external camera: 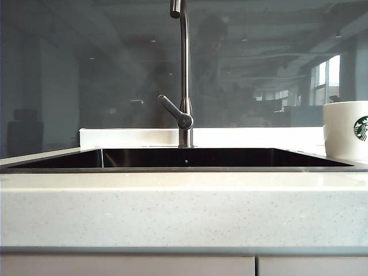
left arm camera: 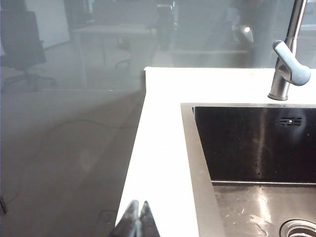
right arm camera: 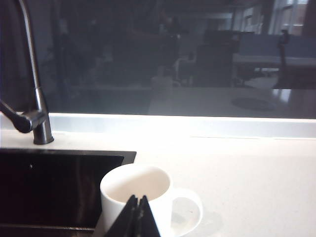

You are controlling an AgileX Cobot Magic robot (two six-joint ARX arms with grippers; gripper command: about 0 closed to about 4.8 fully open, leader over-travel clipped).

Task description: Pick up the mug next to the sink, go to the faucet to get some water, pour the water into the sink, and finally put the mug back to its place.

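The sink point(external camera: 190, 158) lies in the pale counter point(external camera: 184, 207), and I place all things relative to it. Its inner walls are dark and glossy, and a thin metal rim goes around it. In the left wrist view a part of the drain point(left arm camera: 298, 229) shows on its wet metal floor.

The faucet point(external camera: 184, 75) stands upright on the counter just behind the back edge of the sink, near the middle of this edge. Its short lever handle point(external camera: 172, 109) points up and to the side, at an angle.

The mug point(external camera: 346, 131) stands upright on the counter just beside the right end of the sink, outside the basin. It is white, with a green round logo point(external camera: 361, 128) on its wall. In the right wrist view its handle point(right arm camera: 190, 212) points away from the sink, and the inside looks empty.

The left gripper point(left arm camera: 138, 222) hangs over the counter strip beside the left edge of the sink; its two fingers are almost closed.

The right gripper point(right arm camera: 138, 217) is near the mug, on the side far from the faucet, with its tips in front of the mug's rim. Its fingers are pressed together and pinch nothing.
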